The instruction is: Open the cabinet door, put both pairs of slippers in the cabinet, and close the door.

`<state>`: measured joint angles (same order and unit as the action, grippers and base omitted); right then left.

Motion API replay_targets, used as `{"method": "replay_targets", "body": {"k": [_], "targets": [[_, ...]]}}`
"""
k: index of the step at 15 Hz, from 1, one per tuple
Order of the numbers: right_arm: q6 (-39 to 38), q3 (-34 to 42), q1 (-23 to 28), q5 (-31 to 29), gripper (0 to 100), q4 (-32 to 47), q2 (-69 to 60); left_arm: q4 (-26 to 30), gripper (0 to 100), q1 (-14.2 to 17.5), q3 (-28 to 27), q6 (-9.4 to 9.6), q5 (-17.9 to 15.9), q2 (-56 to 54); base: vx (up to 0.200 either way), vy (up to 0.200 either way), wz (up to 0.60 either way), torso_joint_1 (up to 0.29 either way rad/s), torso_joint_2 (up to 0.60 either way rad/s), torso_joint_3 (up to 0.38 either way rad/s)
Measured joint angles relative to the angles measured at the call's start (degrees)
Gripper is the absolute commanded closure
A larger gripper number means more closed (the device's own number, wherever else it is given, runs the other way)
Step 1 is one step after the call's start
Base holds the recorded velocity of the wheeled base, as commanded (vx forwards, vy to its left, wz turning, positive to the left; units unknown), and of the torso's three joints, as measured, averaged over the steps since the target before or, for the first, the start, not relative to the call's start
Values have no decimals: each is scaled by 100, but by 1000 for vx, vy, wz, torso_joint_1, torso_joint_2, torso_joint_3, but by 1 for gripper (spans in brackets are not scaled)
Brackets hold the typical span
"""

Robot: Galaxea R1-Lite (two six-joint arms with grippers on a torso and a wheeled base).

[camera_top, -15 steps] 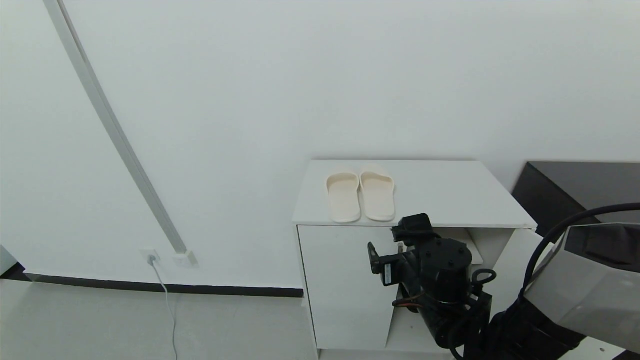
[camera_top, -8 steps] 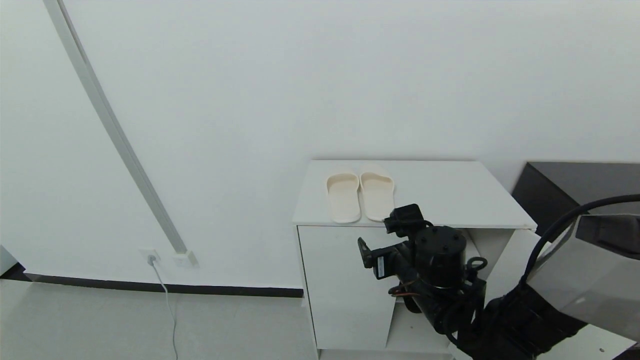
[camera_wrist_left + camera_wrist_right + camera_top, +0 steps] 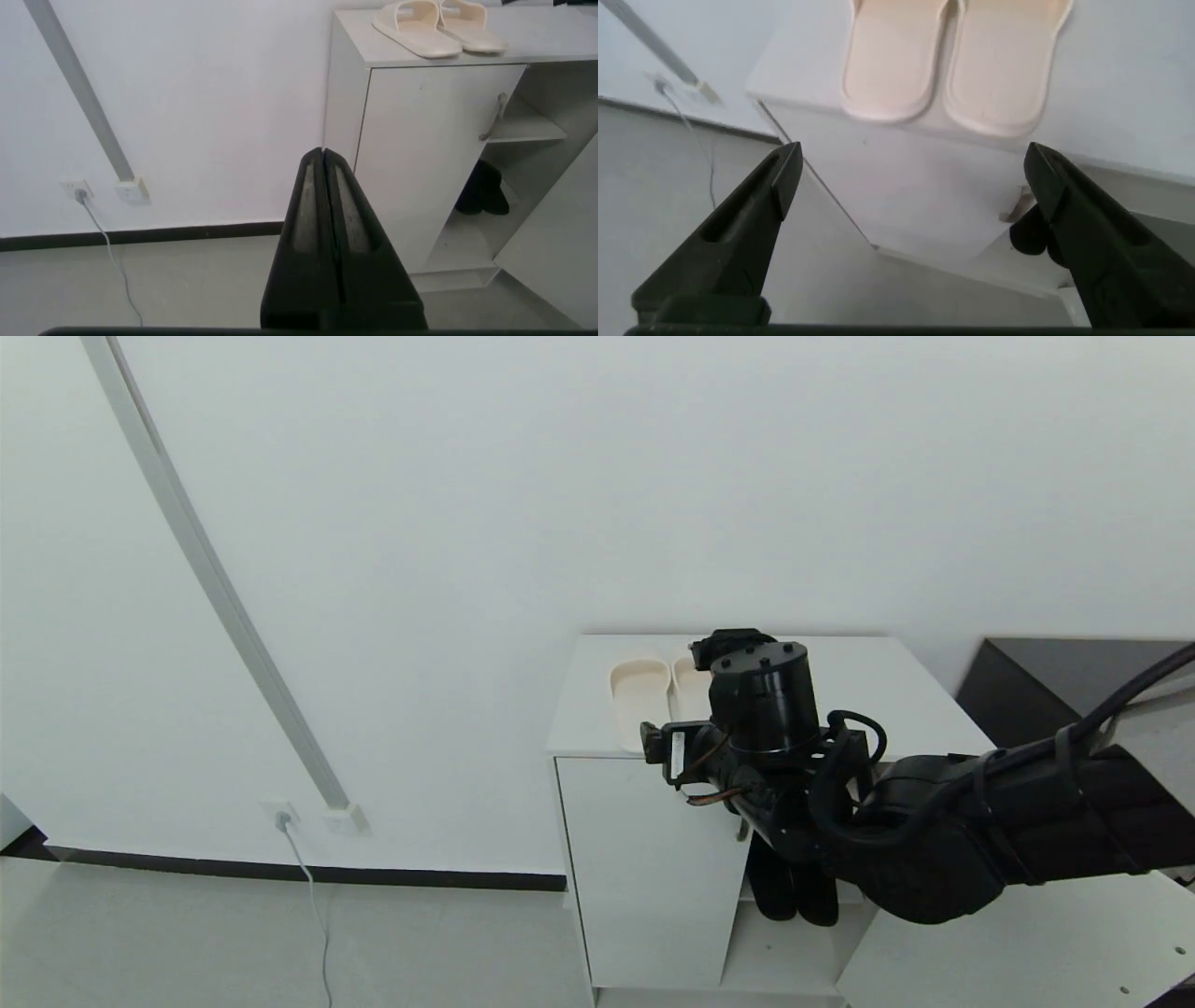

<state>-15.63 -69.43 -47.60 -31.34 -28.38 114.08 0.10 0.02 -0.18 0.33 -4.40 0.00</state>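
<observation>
Smooth cream slippers [image 3: 889, 65] (rounded, moulded) are laid on the flat white cabinet [image 3: 878, 695]. The right gripper [image 3: 913, 166] is spread wide, the left gripper [image 3: 323, 161] closed

I face a plain white wall [image 3: 560, 476]. On my left a grey trunking strip [image 3: 215, 581] runs down it at a slant and ends at a small white box [image 3: 345, 819] low on the wall. Just beside that box is a wall socket [image 3: 280, 819] with a plug in it. A thin grey cable [image 3: 318, 910] hangs from the plug and trails down over the pale floor [image 3: 168, 943]. A black skirting board [image 3: 280, 872] lines the foot of the wall. Far on my right, a dark, flat-topped piece of furniture [image 3: 1083, 677] stands against the wall.
</observation>
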Motion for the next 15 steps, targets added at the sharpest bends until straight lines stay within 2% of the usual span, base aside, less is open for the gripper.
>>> {"method": "replay_targets", "body": {"k": [6,12,15], "targets": [[-79,104,-11,-16,0,-90,39,0,100,7,0,-6,0,0,200,0,0,2,-1,3],[-62,474,-21,-89,0,-965,439,-2,100,5,0,-6,0,0,200,0,0,4,2,3],[-11,460,1,-141,0,-1376,800,0,100,5,0,-11,2,0,0,0,0,0,0,0]]}}
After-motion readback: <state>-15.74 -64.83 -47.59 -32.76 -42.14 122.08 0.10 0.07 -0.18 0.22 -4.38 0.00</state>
